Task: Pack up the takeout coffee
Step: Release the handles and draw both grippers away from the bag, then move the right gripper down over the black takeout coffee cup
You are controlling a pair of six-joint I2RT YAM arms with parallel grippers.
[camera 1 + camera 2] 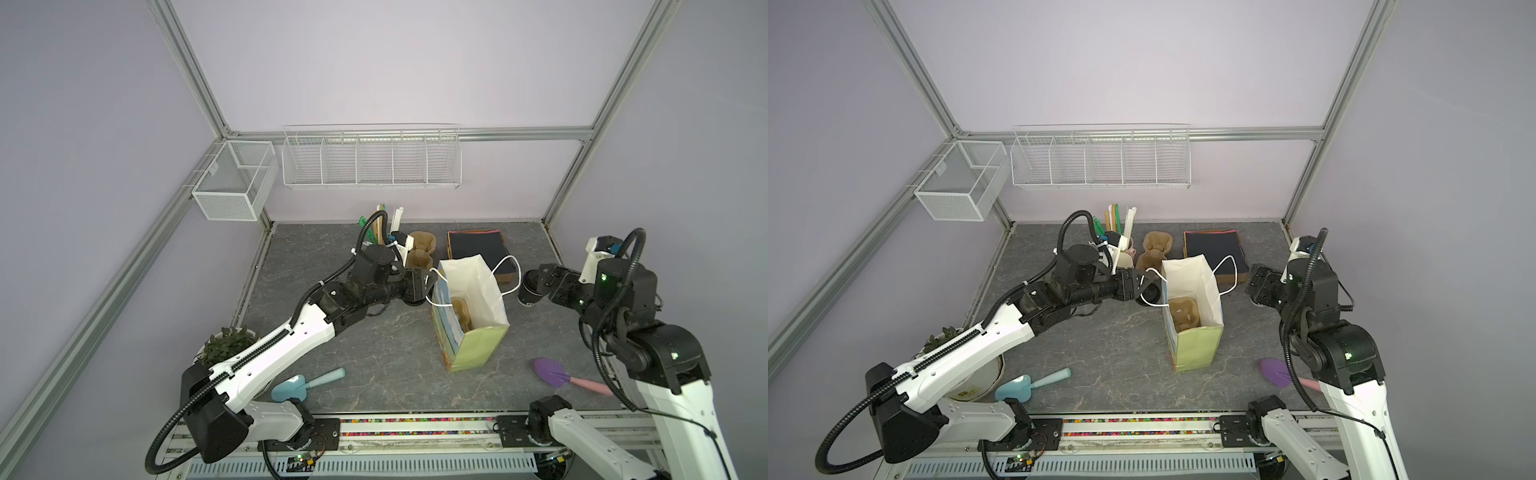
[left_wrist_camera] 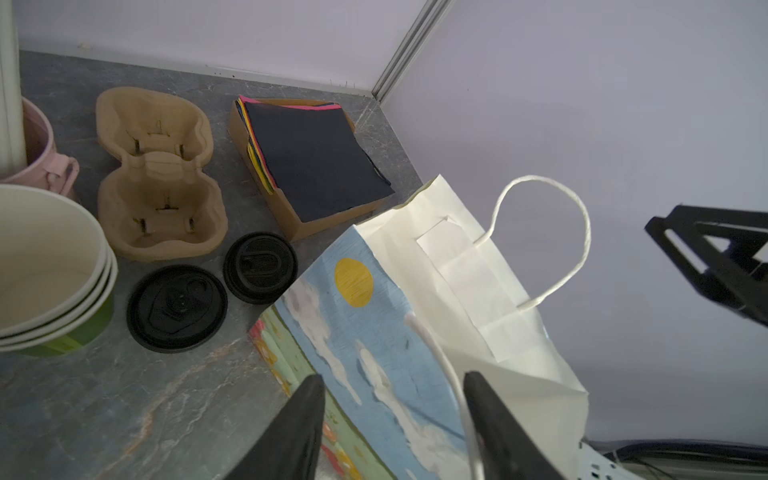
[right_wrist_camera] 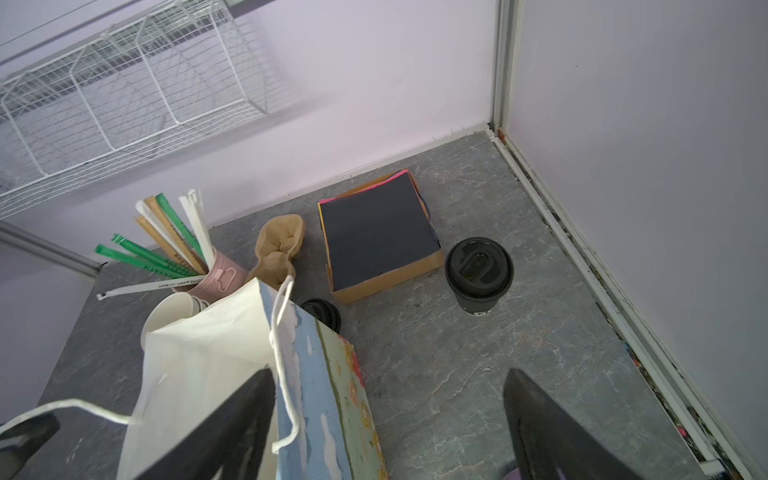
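Left gripper (image 2: pixel 392 376) fingers spread, the paper bag's handle cord (image 2: pixel 437 357) between them. Right gripper (image 3: pixel 389 372) fingers spread, lidded coffee cup (image 3: pixel 478 274) ahead, untouched.

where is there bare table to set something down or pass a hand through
Bare: the front-middle stretch between the blue scoop and the paper bag; also right of the bag, bordered by the lidded cup and purple scoop. Crowded: behind the bag, where loose lids, cup carriers and box of paper sheets cluster.

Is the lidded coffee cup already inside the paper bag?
No, the lidded coffee cup stands on the table beside the cardboard box, outside the paper bag.
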